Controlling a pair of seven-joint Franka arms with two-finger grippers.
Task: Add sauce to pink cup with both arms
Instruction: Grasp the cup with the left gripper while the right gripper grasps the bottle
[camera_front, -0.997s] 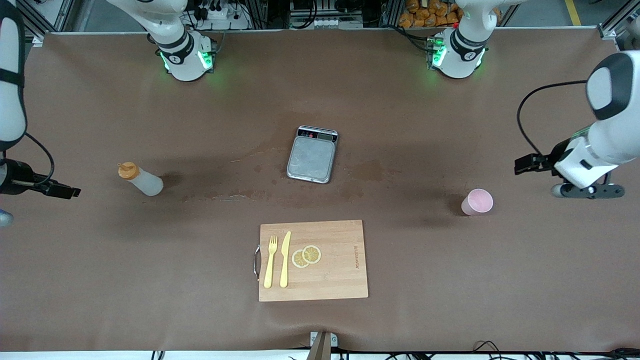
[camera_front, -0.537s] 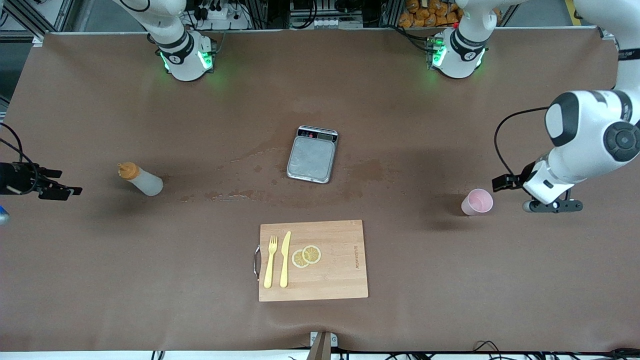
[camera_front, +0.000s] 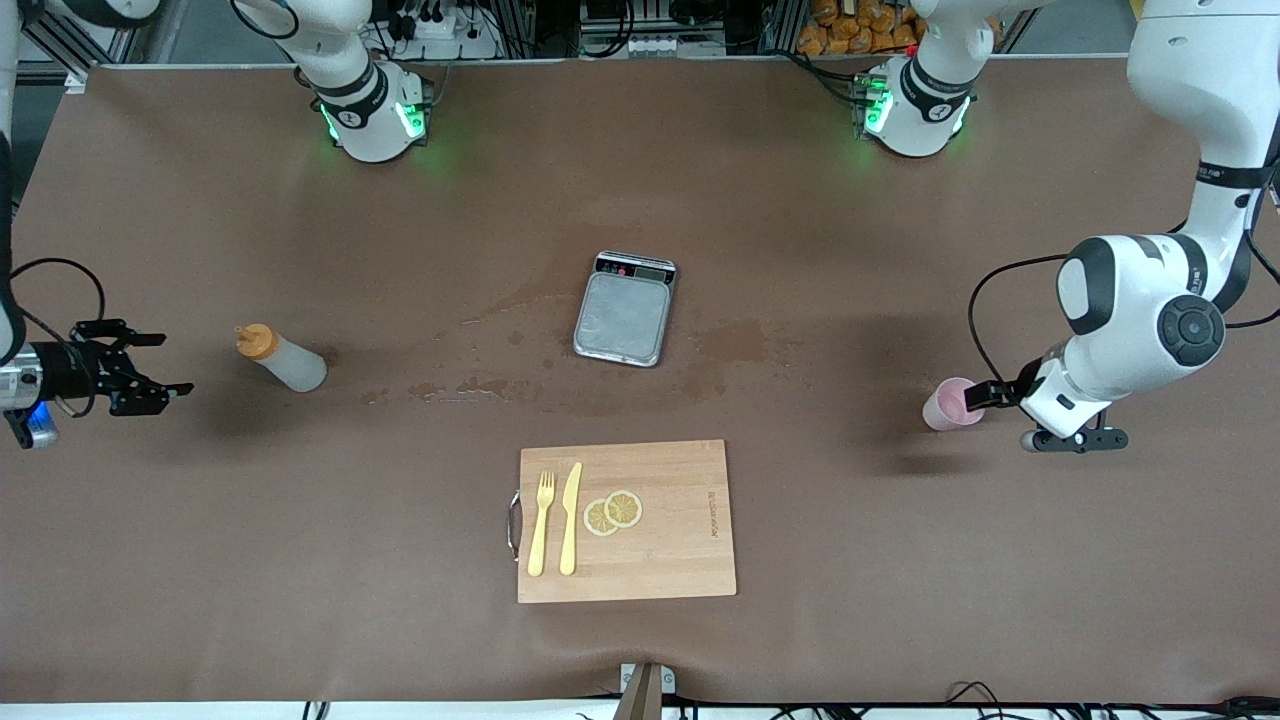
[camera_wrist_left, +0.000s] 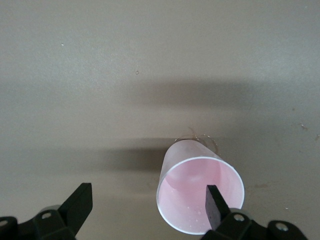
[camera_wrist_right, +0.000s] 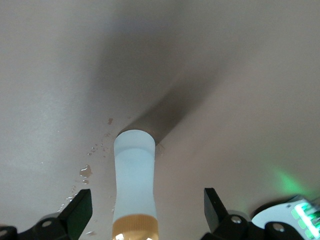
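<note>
The sauce bottle (camera_front: 283, 360), whitish with an orange cap, stands on the table toward the right arm's end. My right gripper (camera_front: 158, 366) is open and apart from it, toward the table's end. In the right wrist view the bottle (camera_wrist_right: 134, 170) shows between the open fingers (camera_wrist_right: 80, 212), untouched. The pink cup (camera_front: 948, 404) stands upright toward the left arm's end. My left gripper (camera_front: 985, 398) is open and still above the cup's rim, at its side. In the left wrist view the cup (camera_wrist_left: 192, 192) sits off-centre, with one finger (camera_wrist_left: 214, 205) over its mouth.
A grey kitchen scale (camera_front: 625, 308) sits mid-table. A wooden cutting board (camera_front: 670, 560) lies nearer the front camera, with a yellow fork (camera_front: 541, 523), a knife (camera_front: 571, 518) and lemon slices (camera_front: 613, 511) on it. Wet stains (camera_front: 480, 385) mark the table between the bottle and the scale.
My left arm has swung in and come down, bringing its gripper near the pink cup, still above it. My right gripper has moved closer to the sauce bottle. Cup and bottle have not moved.
</note>
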